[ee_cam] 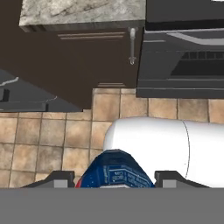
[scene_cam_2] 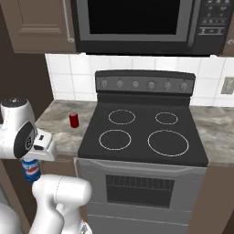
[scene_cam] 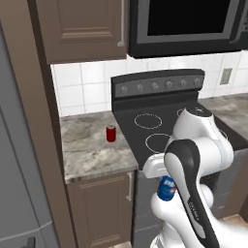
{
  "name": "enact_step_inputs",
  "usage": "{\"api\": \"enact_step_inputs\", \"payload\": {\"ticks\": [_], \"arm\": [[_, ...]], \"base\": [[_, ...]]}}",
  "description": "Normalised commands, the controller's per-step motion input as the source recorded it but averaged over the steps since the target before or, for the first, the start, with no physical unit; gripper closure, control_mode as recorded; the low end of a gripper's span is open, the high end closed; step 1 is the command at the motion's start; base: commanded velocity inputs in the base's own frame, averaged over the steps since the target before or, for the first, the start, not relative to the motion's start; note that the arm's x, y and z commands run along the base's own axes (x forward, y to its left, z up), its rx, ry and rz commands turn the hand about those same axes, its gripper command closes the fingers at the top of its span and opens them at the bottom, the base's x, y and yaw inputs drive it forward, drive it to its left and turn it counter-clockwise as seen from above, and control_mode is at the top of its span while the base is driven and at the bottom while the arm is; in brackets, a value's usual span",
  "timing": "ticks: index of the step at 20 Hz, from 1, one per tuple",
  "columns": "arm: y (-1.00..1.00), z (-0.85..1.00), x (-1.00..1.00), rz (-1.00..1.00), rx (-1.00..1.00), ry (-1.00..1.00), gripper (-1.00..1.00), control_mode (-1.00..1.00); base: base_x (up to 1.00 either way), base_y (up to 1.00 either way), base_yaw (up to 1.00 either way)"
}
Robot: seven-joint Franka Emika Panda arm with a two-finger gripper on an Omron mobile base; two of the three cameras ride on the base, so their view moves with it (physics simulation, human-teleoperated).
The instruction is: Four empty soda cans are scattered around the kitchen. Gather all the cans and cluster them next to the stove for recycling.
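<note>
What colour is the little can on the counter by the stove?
The can is red, clearest in the left base view.

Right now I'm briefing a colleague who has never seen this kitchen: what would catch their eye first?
The black stove with its four white rings sits dead centre under the microwave. A red can stands alone on the marble counter just left of it. The white arm holds a blue can in its tool, low in front of the cabinet beside the oven door.

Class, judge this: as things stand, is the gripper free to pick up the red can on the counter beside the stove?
Probably not: the gripper is shut on the blue can, low before the cabinet; the red can stands unobstructed.
</note>
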Motion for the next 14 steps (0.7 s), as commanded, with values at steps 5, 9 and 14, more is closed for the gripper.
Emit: {"api": "enact_step_inputs", "payload": {"ticks": [5,9,14], "arm": [[0.00,0.00,0.00,0.00,0.00,0.00,1.00,1.00],[0.00,0.00,0.00,0.00,0.00,0.00,1.00,1.00],[0.00,0.00,0.00,0.00,0.00,0.00,1.00,1.00]], "base": [[0.51,0.22,0.00],[0.32,0.26,0.00],[0.19,0.26,0.01]]}}
